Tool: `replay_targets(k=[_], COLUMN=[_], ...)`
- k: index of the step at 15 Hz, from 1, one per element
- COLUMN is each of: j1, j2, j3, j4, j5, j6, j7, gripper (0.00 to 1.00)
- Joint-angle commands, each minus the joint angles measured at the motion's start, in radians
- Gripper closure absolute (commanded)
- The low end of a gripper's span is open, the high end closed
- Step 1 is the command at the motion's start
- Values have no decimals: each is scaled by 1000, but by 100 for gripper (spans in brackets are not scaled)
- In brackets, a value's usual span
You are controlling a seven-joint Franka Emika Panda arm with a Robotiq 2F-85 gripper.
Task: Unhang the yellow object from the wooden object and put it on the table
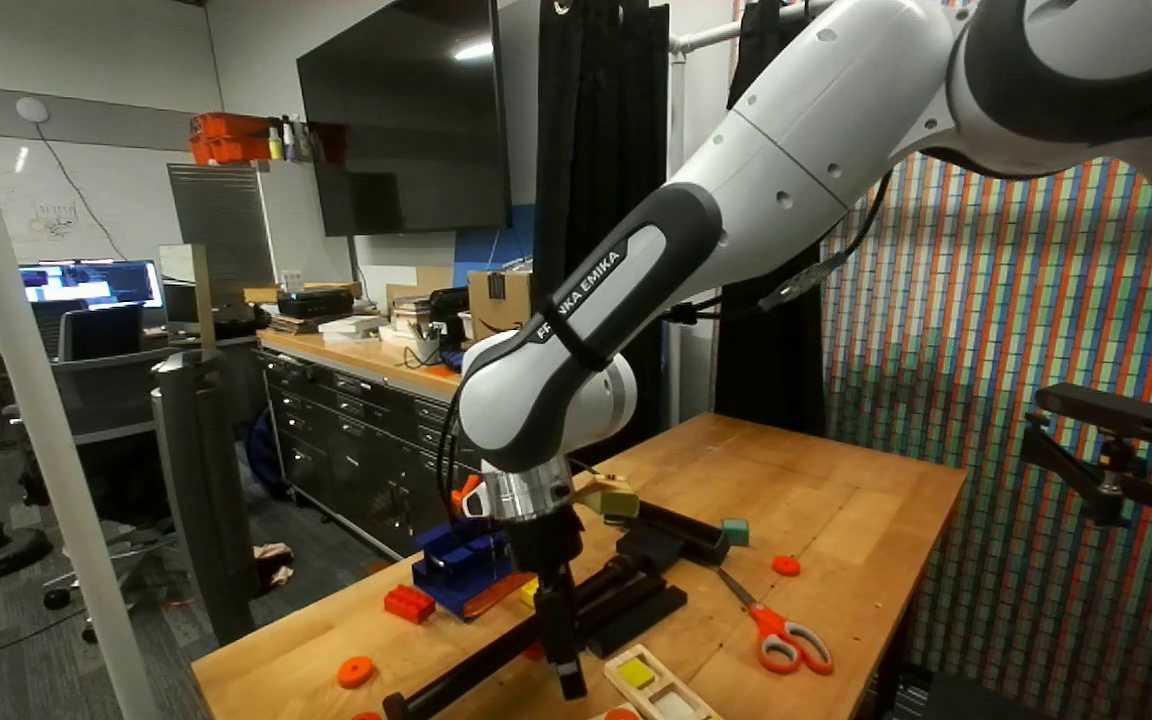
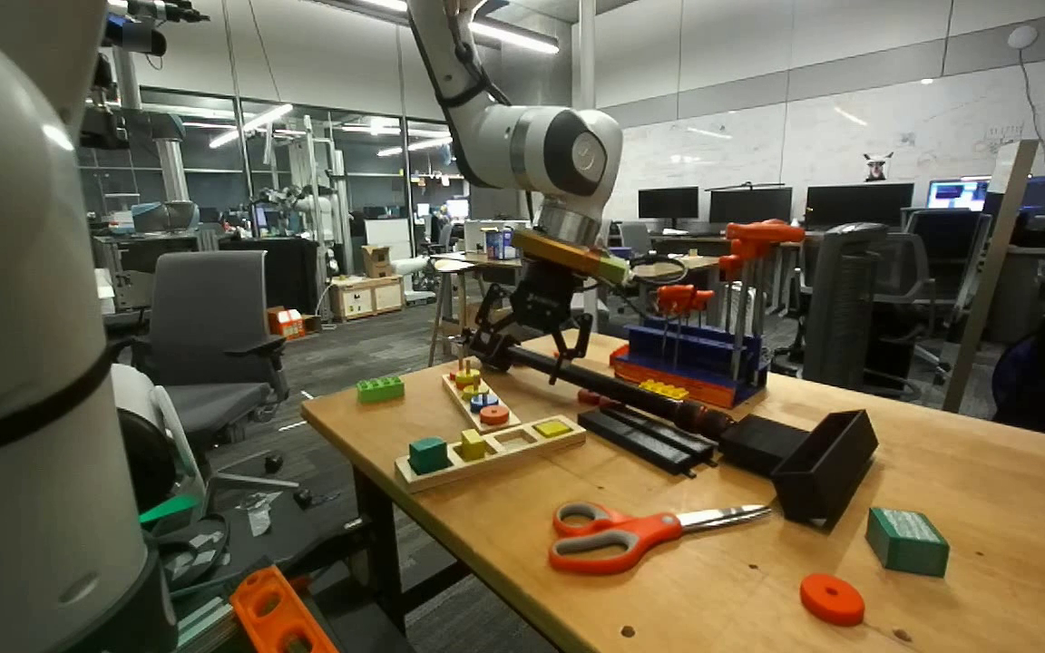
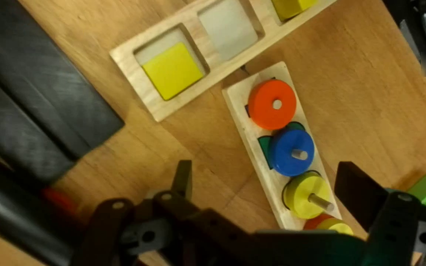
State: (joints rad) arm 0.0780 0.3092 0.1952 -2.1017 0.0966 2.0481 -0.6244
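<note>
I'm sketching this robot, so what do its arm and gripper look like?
The arm is white and dark grey, with rounded joints and white FRANKA EMIKA lettering on black. A black cable runs outside it; the wrist collar is silvery. The gripper is black with two jointed linkage fingers.

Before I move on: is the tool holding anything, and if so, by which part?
Nothing is held: the tool is open, and the yellow disc beside the blue disc sits on its peg.

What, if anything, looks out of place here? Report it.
A loose orange disc lies on the table near a green block. It looks misplaced, since another orange disc sits threaded on the peg board.
</note>
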Motion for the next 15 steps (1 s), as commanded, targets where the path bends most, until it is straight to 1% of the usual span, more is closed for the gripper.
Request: replay_targets(k=[1, 5, 8, 11, 15], j1=[8, 52, 95, 135, 165], j2=[23, 7, -9, -28, -80], j3=[43, 77, 95, 107, 101], j4=[13, -57, -130, -207, -312], j5=[43, -9, -73, -153, -257], j6=[-18, 73, 187, 312, 472], j7=[-65, -65, -56, -17, 75], gripper=[0, 0, 0, 0, 0])
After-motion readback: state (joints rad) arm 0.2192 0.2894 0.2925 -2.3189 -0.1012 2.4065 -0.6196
